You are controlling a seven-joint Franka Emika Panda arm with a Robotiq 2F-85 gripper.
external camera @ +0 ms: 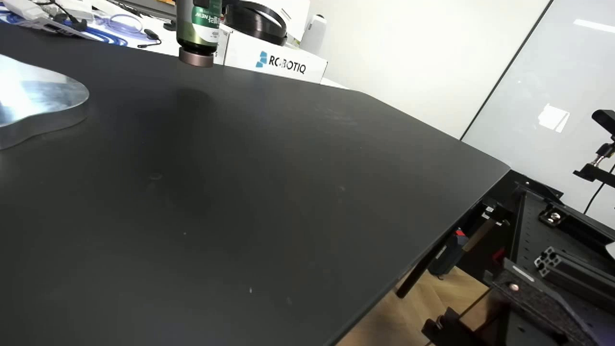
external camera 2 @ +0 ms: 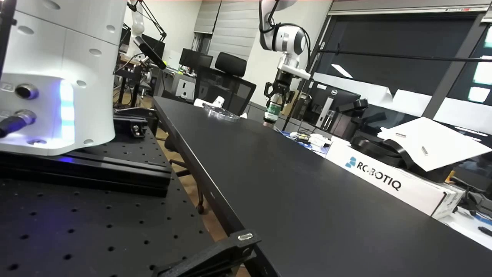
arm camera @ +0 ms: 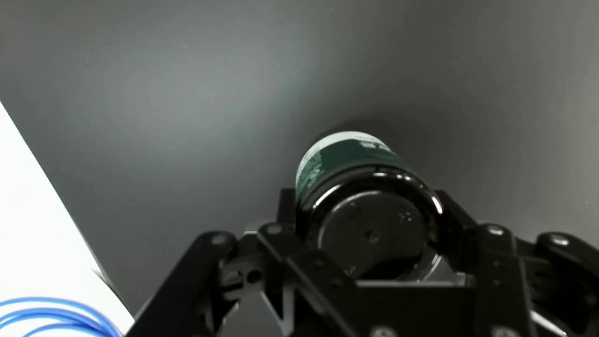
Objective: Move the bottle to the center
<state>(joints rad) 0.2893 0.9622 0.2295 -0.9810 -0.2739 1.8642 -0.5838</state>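
- Here's the bottle point(arm camera: 348, 157), right between the tips of the gripper point(external camera 2: 277, 99), fingers point(arm camera: 456, 220) clamped on either side of its upper end
- And it's upside down: base point(arm camera: 374, 238) up toward the wrist, brownish cap point(external camera: 196, 58) the lowest thing out there
- The long axis is what matters now: it runs on from the gripper, straight down or nearly so, with a slight lean in an exterior view
- Under the cap, a gap, then a soft shadow point(external camera: 192, 100) on the table point(external camera: 298, 192), so I'd call it held in the air, not touching
- The center point(external camera 2: 284, 173) lies below and off to one side of the gripper, away from the blue cables point(arm camera: 42, 310) near it, past the edge
- Plate point(external camera: 43, 89) on another side of the gripper, well apart
- My read: sideways toward the center first, then down along that same axis
- The worry is the landing: it would stand on that narrow cap, and any lean in the gripper at release could tip it
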